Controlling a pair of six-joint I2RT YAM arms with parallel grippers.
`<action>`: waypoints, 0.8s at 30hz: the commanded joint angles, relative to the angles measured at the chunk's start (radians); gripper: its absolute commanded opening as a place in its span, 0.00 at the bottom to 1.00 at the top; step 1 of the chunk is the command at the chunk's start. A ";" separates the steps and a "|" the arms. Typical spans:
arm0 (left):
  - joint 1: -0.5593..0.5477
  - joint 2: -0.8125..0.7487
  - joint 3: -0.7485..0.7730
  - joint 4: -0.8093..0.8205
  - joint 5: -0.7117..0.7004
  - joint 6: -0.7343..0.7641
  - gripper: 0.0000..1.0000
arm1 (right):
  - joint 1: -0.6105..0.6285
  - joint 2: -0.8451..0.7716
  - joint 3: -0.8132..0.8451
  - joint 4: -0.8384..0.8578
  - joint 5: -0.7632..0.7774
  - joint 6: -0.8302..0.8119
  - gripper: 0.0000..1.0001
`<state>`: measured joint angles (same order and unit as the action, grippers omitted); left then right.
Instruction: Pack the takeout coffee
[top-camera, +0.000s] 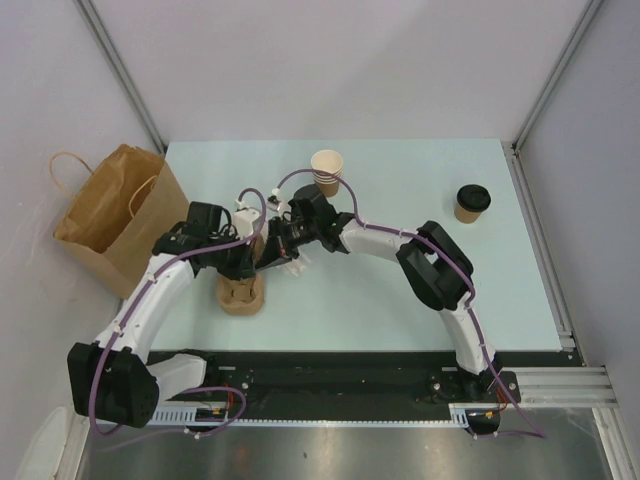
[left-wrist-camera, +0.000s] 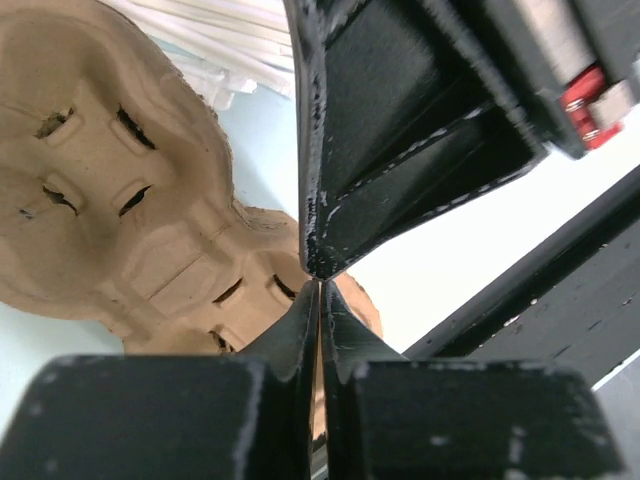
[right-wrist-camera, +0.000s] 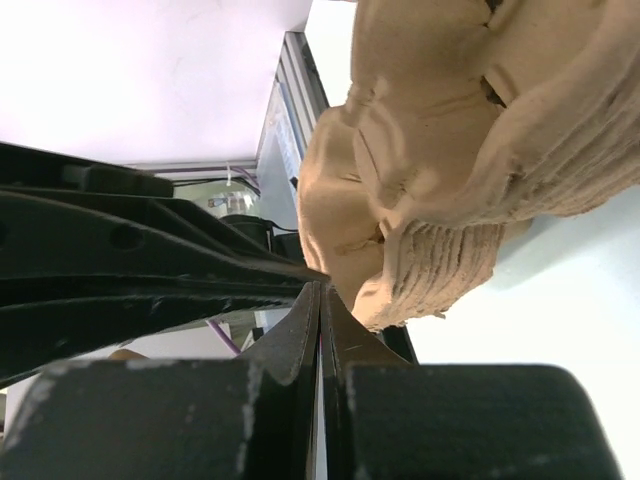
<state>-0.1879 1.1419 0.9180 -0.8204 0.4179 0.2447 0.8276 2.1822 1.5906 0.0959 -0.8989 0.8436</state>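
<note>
Both my jaws are clamped tight: left gripper and right gripper meet tip to tip above the pulp cup carrier, and neither one is pinching it. The takeout coffee stands upright, lid on, well apart at the table's far right. Lidless cup stack is just behind my wrists, brown paper bag by the left edge

One takeout coffee, a small tan paper cup with a black lid, stands upright near the table's far right corner.
</note>
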 joint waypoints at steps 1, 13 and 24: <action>-0.002 0.007 0.035 -0.002 -0.019 0.005 0.00 | -0.002 -0.067 0.008 0.067 -0.035 0.020 0.00; -0.005 -0.008 0.045 0.058 -0.088 -0.067 0.46 | -0.037 -0.093 -0.029 0.062 0.001 0.002 0.13; -0.033 0.079 0.076 0.145 -0.176 -0.078 0.36 | -0.113 -0.150 -0.081 -0.070 0.103 -0.106 0.18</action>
<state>-0.2096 1.1923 0.9421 -0.7258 0.2745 0.1646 0.7311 2.0972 1.5177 0.0547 -0.8295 0.7883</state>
